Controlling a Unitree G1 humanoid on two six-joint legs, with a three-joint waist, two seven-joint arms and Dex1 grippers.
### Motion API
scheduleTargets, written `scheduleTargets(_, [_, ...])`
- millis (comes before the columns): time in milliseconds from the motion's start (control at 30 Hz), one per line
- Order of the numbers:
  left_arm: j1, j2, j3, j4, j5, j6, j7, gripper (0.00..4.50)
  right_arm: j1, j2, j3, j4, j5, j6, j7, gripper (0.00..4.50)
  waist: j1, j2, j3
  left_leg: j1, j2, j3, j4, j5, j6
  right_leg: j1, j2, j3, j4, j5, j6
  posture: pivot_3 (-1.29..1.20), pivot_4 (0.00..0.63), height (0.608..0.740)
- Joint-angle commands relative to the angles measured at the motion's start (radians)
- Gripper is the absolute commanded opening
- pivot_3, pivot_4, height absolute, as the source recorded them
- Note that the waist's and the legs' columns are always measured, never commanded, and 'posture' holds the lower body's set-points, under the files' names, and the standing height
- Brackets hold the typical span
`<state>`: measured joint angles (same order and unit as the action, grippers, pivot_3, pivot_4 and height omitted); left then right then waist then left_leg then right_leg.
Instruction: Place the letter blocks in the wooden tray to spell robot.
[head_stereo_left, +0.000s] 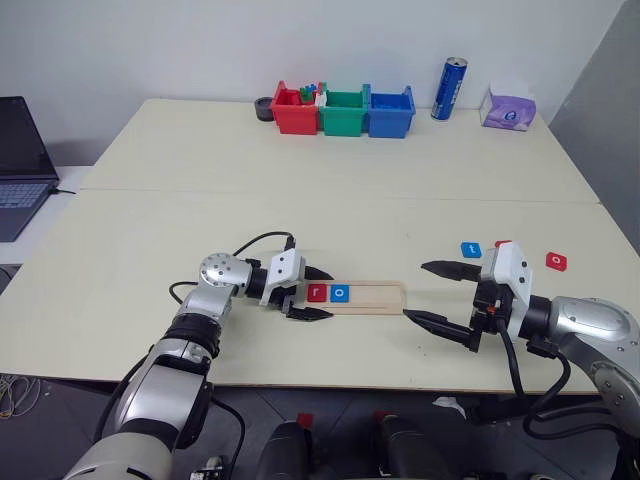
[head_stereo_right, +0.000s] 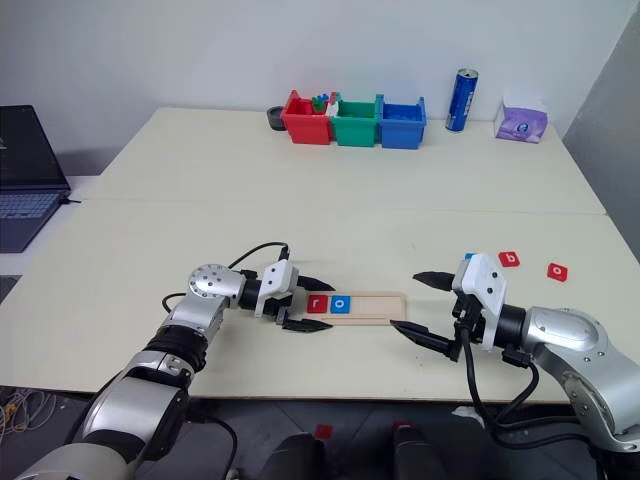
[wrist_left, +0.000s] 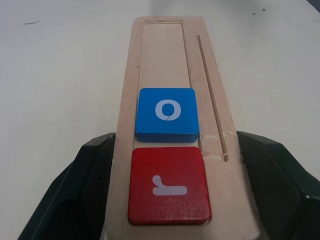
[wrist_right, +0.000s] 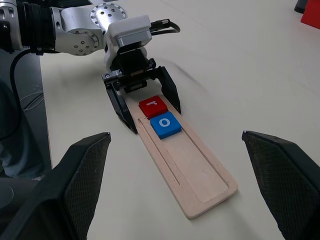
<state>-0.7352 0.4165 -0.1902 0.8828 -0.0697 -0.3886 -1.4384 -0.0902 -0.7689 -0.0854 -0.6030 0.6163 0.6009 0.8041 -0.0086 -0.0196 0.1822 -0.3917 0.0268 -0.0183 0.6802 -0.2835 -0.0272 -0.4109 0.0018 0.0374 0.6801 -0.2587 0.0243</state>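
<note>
The table (head_stereo_left: 300, 170) carries everything, and the step in hand looks like fetching the third letter, since the tray (head_stereo_left: 375, 296) holds just two tiles at its left end. To do it well, the right gripper (head_stereo_left: 436, 294), which hangs wide open and empty just past the tray's right end, should probably turn back toward the loose tiles behind it, pick the red b (head_stereo_right: 509, 259) rather than the blue t (head_stereo_left: 471, 249) or the red o (head_stereo_left: 556, 261), close on its side edges so the letter keeps its facing, and lay it flat in the groove touching the blue o (head_stereo_left: 340, 293). The left gripper (head_stereo_left: 308, 294) has its fingers spread either side of the tray's left end, around the red r (head_stereo_left: 318, 293); whether the pads press the wood I cannot tell, but bracing there would likely stop the strip sliding as the next tile goes in. On containers: the tray has r then o side by side, the rest of its groove bare. At the far edge stand three bins in a row, the red bin (head_stereo_left: 295, 111) with small coloured pieces poking out, the green bin (head_stereo_left: 344, 113) and the blue bin (head_stereo_left: 391, 113) with contents hidden. A blue can (head_stereo_left: 450, 89) stands near them.
</note>
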Motion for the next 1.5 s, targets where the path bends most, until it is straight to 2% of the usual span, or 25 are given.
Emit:
scheduleTargets(33, [-0.008, 0.002, -0.011, 0.029, 0.026, -0.017, 0.005, 3.40, -0.016, 0.006, -0.013, -0.011, 0.010, -0.008, -0.004, 4.50, 0.000, 0.000, 0.000, 0.000, 0.000, 0.000, 0.000, 0.000, 0.000, 0.000, 0.000, 0.000, 0.000, 0.000, 0.000, 0.00, 0.150, 0.740])
scheduleTargets(100, [-0.014, 0.002, -0.009, 0.038, 0.025, -0.018, 0.003, 3.40, -0.019, 0.009, -0.010, -0.011, 0.009, -0.005, -0.007, 4.50, 0.000, 0.000, 0.000, 0.001, 0.000, 0.000, 0.000, 0.000, 0.000, 0.000, 0.000, 0.000, 0.000, 0.000, 0.000, 0.00, 0.150, 0.740])
scheduleTargets(167, [-0.021, 0.003, -0.007, 0.046, 0.023, -0.017, 0.000, 4.13, -0.019, 0.010, -0.010, -0.012, 0.010, -0.004, -0.008, 4.50, 0.000, 0.000, 0.000, 0.001, 0.000, 0.000, 0.000, 0.000, 0.000, 0.000, 0.000, 0.000, 0.000, 0.000, 0.000, 0.00, 0.150, 0.740])
scheduleTargets(233, [-0.029, 0.003, -0.004, 0.051, 0.019, -0.013, -0.008, 4.47, -0.020, 0.011, -0.010, -0.011, 0.010, -0.003, -0.008, 4.50, 0.000, 0.000, 0.000, 0.001, 0.000, 0.000, 0.000, 0.000, 0.000, 0.000, 0.000, 0.000, 0.000, 0.000, 0.000, 0.00, 0.150, 0.740])
scheduleTargets(433, [-0.050, 0.006, 0.007, 0.038, -0.003, 0.015, -0.043, 4.47, -0.023, 0.014, -0.008, -0.009, 0.011, -0.003, -0.010, 4.50, -0.001, 0.000, 0.000, 0.001, 0.000, 0.000, 0.000, 0.000, 0.000, 0.000, 0.001, 0.000, 0.000, 0.000, 0.000, 0.00, 0.150, 0.740])
scheduleTargets(867, [-0.120, 0.100, 0.049, -0.251, -0.099, 0.288, -0.137, 4.47, -0.017, 0.024, -0.051, -0.025, 0.037, 0.026, -0.058, 4.50, -0.006, -0.001, 0.001, 0.000, 0.001, 0.000, 0.000, 0.000, 0.000, 0.000, 0.001, 0.000, 0.000, 0.000, 0.000, 0.00, 0.150, 0.740])
scheduleTargets(933, [-0.119, 0.085, 0.072, -0.310, -0.125, 0.340, -0.083, 4.47, -0.010, 0.026, -0.060, -0.018, 0.018, 0.022, -0.082, 4.50, -0.006, -0.001, 0.001, 0.000, 0.001, -0.001, -0.001, 0.000, 0.000, 0.000, 0.001, 0.000, 0.000, 0.000, 0.000, 0.00, 0.150, 0.740])
scheduleTargets(1067, [-0.079, -0.005, 0.098, -0.466, -0.150, 0.431, 0.103, 4.47, -0.021, 0.045, -0.092, 0.064, -0.071, 0.006, -0.190, 4.50, 0.000, -0.001, 0.001, -0.001, 0.001, -0.002, 0.000, 0.000, 0.000, 0.000, 0.000, 0.000, -0.001, 0.000, 0.000, 0.00, 0.150, 0.740])
scheduleTargets(1267, [0.056, -0.132, 0.022, -0.743, -0.136, 0.587, 0.305, 4.47, -0.031, 0.069, -0.159, 0.210, -0.209, 0.003, -0.358, 4.50, 0.000, -0.001, 0.001, -0.001, 0.001, -0.002, 0.000, 0.000, 0.000, -0.001, 0.000, 0.003, -0.001, 0.000, -0.001, 0.00, 0.150, 0.740])
scheduleTargets(1500, [0.078, -0.186, -0.018, -0.771, -0.120, 0.652, 0.424, 4.47, -0.063, 0.103, -0.185, 0.353, -0.266, -0.001, -0.424, 4.50, -0.002, -0.001, 0.001, 0.001, 0.001, 0.000, -0.001, 0.000, 0.000, 0.000, 0.001, 0.003, 0.001, 0.000, 0.000, 0.00, 0.150, 0.740])
